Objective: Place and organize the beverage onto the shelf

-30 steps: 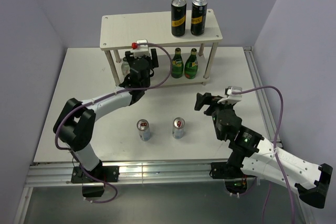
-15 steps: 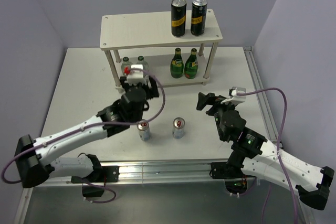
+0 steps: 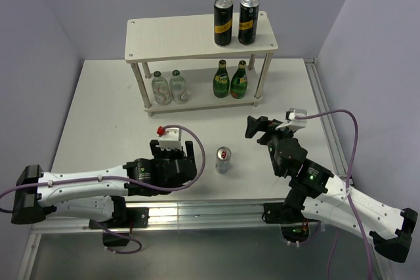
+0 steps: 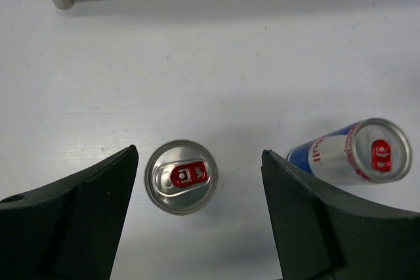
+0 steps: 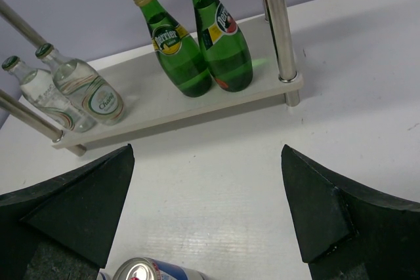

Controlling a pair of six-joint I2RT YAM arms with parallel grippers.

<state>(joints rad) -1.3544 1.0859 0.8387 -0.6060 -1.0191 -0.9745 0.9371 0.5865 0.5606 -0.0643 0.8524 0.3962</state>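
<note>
Your left gripper (image 4: 200, 157) has pulled back from the shelf (image 3: 190, 39) to lower centre in the top view, its jaws apart above one can (image 4: 180, 176) without gripping it. The second can (image 3: 224, 159) stands just right of it. The clear bottles (image 3: 161, 88) and green bottles (image 3: 222, 80) sit on the lower tier, and your right gripper (image 5: 207, 155) gapes wide, empty.

Two black yellow-labelled cans (image 3: 223, 21), upright, side by side.

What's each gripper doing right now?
Left gripper: open, jaws above a slim can, not gripping it.
Right gripper: open, holding nothing.
</note>
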